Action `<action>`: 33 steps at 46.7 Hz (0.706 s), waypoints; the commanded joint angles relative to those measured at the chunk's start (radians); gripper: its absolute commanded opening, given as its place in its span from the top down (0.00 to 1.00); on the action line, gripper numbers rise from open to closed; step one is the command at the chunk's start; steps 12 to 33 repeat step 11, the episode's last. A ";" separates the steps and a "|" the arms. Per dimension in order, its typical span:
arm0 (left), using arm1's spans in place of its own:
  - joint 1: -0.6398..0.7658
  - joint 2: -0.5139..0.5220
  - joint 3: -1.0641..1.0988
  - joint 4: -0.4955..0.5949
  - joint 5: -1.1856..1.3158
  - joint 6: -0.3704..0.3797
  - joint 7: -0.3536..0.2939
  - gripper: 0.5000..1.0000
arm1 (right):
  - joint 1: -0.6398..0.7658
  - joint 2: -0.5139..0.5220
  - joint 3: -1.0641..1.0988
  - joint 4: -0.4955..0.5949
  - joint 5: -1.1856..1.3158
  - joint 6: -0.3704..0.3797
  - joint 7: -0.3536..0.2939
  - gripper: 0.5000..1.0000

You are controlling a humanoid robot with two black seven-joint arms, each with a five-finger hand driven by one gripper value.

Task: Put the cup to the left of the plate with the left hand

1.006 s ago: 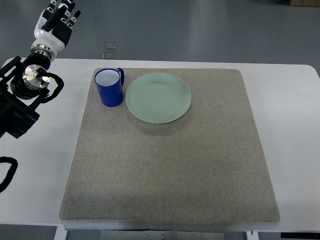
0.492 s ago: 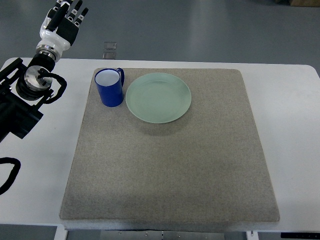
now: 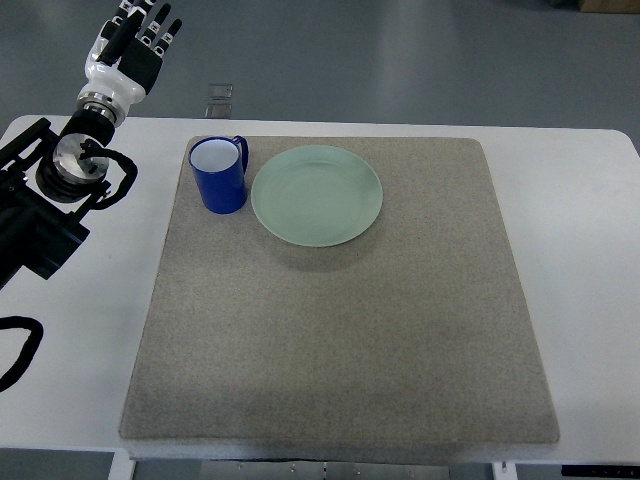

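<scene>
A blue cup (image 3: 219,174) with a white inside stands upright on the grey mat (image 3: 340,330), its handle pointing toward the back right. It sits just left of the pale green plate (image 3: 317,195), nearly touching its rim. My left hand (image 3: 135,45) hovers at the back left, past the table's far edge and well away from the cup, fingers stretched out and holding nothing. The left arm (image 3: 60,180) runs in from the left edge over the white table.
The grey mat covers most of the white table (image 3: 590,250). A small clear bracket (image 3: 218,96) sits at the table's far edge behind the cup. A black cable loop (image 3: 15,345) lies at the left edge. Grey floor lies beyond.
My left hand has drifted a little to the right and slightly up in the picture, still open. The cup and the plate have not moved.
</scene>
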 commanded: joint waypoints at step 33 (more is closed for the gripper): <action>0.000 0.002 0.003 0.001 0.002 0.000 0.000 0.01 | 0.003 0.000 0.002 0.034 -0.005 0.015 -0.003 0.14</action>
